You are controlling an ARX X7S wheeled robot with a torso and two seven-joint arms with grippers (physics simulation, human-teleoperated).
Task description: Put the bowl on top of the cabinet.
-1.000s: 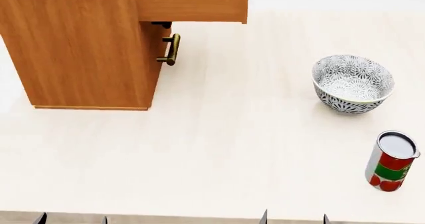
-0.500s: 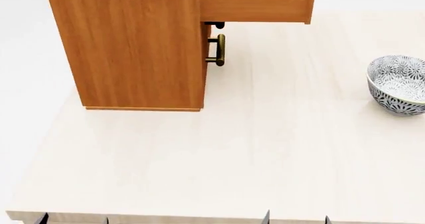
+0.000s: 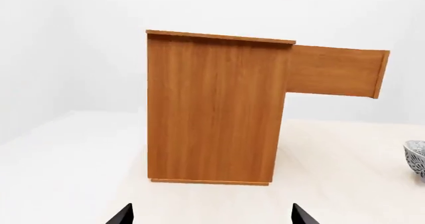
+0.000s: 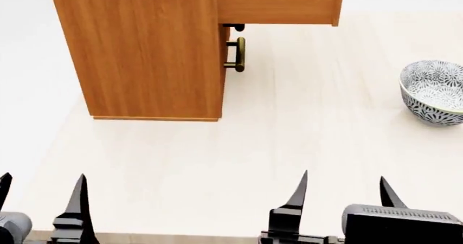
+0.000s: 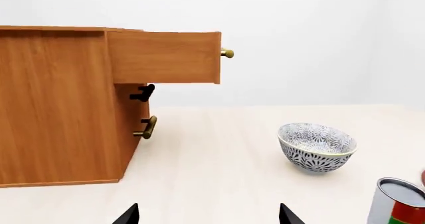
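Nearest to me, at the lower edge of the head view, my left gripper [image 4: 40, 192] shows its two dark pointed jaws spread wide apart with nothing between them. My right gripper [image 4: 341, 187] is beside it, its jaws likewise parted wide and empty. Both hang over the near edge of the pale wood-grain worktop [image 4: 239, 168].

Farther out on the worktop stands the cabinet [image 4: 145, 49], a tall orange-brown wood-grain box. Its top drawer [image 4: 278, 2] is pulled out on the side toward the bowl. A brass bar handle [image 4: 237, 54] sits on the cabinet front below that drawer, and in the right wrist view a brass knob [image 5: 227, 53] shows on the open drawer's front.

The bowl [image 4: 434, 91] sits upright on the worktop, well apart from the cabinet on its drawer side, white with a dense dark floral pattern. A tin can [image 5: 397, 201] with a red and green label stands nearer than the bowl, farther from the cabinet.
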